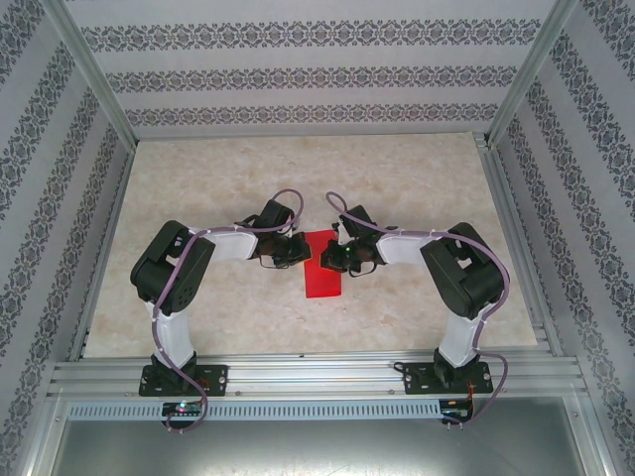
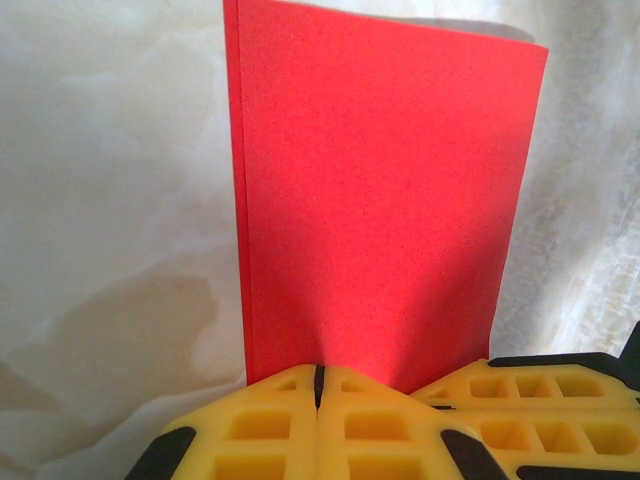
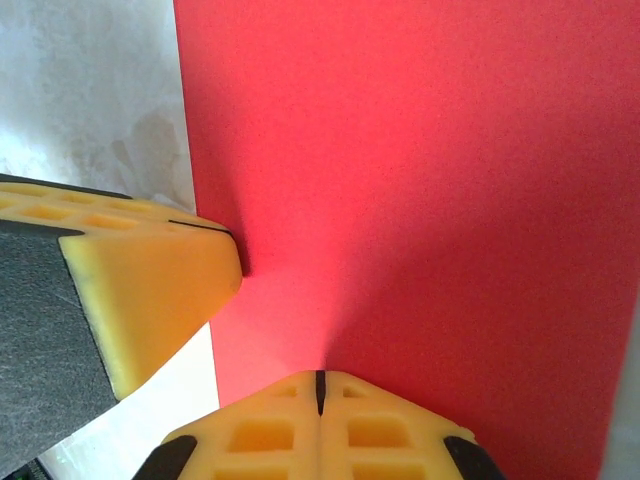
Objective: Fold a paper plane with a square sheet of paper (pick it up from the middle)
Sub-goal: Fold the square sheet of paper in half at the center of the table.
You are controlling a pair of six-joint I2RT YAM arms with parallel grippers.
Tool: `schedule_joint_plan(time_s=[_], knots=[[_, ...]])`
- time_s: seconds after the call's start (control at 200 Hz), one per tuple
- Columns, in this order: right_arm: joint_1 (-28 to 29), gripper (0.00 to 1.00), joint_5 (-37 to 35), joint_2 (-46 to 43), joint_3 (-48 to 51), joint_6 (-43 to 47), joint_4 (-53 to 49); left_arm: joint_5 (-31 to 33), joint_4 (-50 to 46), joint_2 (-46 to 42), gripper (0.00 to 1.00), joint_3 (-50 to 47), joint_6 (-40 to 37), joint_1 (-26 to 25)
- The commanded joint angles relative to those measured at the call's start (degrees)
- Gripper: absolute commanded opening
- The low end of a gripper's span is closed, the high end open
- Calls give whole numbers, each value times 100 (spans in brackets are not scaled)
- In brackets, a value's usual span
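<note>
The square sheet of paper (image 1: 322, 278) is bright red and lies folded into a narrow rectangle on the table's middle. Its doubled edge shows along the left in the left wrist view (image 2: 380, 200). My left gripper (image 1: 296, 248) is shut, and its closed tips (image 2: 320, 372) are at the sheet's far end. My right gripper (image 1: 335, 254) is shut too, tips together (image 3: 320, 378) on the red paper (image 3: 420, 180). The two grippers meet side by side at the sheet's far end in the top view. The paper plane, as a pointed dart, is not to be seen.
The pale marbled table (image 1: 397, 188) spreads out around the sheet. Patterned walls and an aluminium frame (image 1: 298, 372) enclose it. The left gripper's yellow finger (image 3: 150, 290) crosses the right wrist view, and the right gripper's fingers (image 2: 540, 385) cross the left wrist view.
</note>
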State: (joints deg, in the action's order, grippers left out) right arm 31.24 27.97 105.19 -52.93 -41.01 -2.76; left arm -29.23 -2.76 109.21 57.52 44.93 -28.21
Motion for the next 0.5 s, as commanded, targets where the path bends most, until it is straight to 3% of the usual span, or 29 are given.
schedule_joint_plan(time_s=[0.0, 0.26, 0.495], knots=[[-245, 0, -70, -157, 394, 326, -473, 1292, -1789, 617, 0, -509, -192, -9], [-825, 0, -157, -1211, 1012, 678, -754, 1280, -1763, 638, 0, -513, -182, -14], [-355, 0, -137, -1694, 716, 437, -621, 1266, -1737, 607, 0, -539, -160, -9]])
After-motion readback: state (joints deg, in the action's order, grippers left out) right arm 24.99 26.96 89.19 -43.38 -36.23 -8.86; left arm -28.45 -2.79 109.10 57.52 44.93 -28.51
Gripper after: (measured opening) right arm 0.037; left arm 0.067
